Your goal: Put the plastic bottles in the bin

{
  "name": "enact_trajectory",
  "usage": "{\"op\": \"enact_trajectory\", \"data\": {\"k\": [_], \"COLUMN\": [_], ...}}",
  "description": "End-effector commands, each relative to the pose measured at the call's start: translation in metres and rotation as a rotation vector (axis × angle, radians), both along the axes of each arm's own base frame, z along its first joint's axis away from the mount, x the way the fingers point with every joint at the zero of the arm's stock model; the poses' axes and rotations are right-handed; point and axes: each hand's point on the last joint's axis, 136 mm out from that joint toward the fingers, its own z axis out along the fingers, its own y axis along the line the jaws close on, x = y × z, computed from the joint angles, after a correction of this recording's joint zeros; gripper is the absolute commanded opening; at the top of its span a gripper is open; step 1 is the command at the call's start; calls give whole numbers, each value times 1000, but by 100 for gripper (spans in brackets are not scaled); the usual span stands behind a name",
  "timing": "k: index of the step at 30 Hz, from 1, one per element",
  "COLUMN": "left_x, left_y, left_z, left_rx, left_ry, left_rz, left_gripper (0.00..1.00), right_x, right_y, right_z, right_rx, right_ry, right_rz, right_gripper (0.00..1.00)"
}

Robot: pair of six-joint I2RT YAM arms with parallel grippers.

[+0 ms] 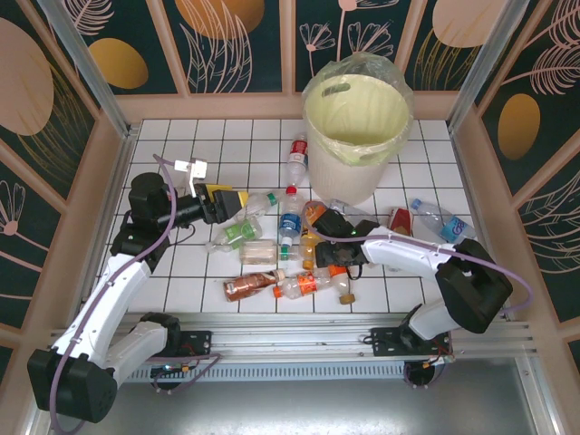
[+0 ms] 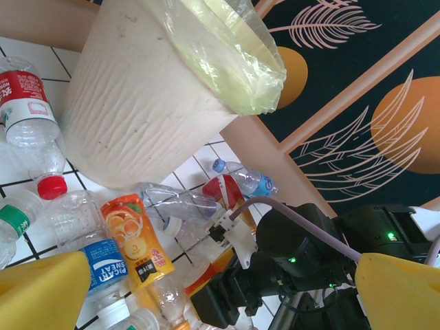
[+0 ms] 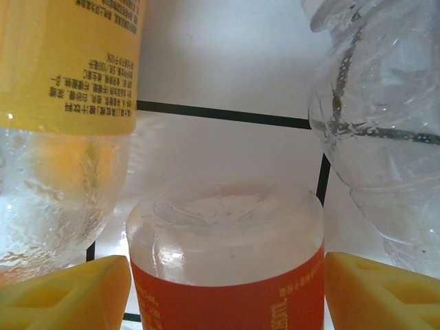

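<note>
Cream-yellow plastic bin (image 1: pixel 349 177), one only, lined with a clear bag (image 1: pixel 385 68), upright at the far middle of the white tiled table (image 1: pixel 172 145). In front of it and off to both sides, roughly thirteen plastic bottles (image 1: pixel 290 217) lying on the tiles, several touching or overlapping, so hard to count exactly.

Two claws. Low in the middle of the pile, the right claw (image 3: pixel 227 285), fingertips flush against both sides of an orange-labelled bottle (image 3: pixel 227 227) lying on the table; cannot tell how firmly. Crowding it closely, a yellow-labelled bottle (image 3: pixel 62 69) on one side and a clear ribbed bottle (image 3: pixel 378 103) on the other.

At the left edge of the pile, the left claw (image 1: pixel 234 201), fingers wide apart, holding nothing, pointed toward the bin. Between it and the bin, a red-labelled bottle (image 2: pixel 27 117) and a blue-labelled bottle (image 2: pixel 106 265); beyond those, the black right arm (image 2: pixel 302 261).
</note>
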Motion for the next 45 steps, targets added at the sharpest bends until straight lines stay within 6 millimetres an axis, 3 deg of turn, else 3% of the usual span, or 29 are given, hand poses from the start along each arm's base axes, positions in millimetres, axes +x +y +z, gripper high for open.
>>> {"op": "enact_trajectory", "data": {"k": [1,30,38,45], "left_x": [0,0,0,0], "left_y": [-1,0,-1,-1], "left_z": [-1,-1,0,0], "left_rx": [-4,-5,-6,-9], "left_ry": [-1,-3,-5,-7], "left_rz": [1,5,3,1], "left_gripper": [99,99,99,99], "right_x": [0,8,15,23], "right_y": [-1,-3,-4,1], "right_z": [-5,11,44,100], "right_rx": [-9,-34,-34,17], "right_ry": [9,-37,-103,-217], "right_rz": [20,36,58,101], "right_gripper": [73,59,59,59]}}
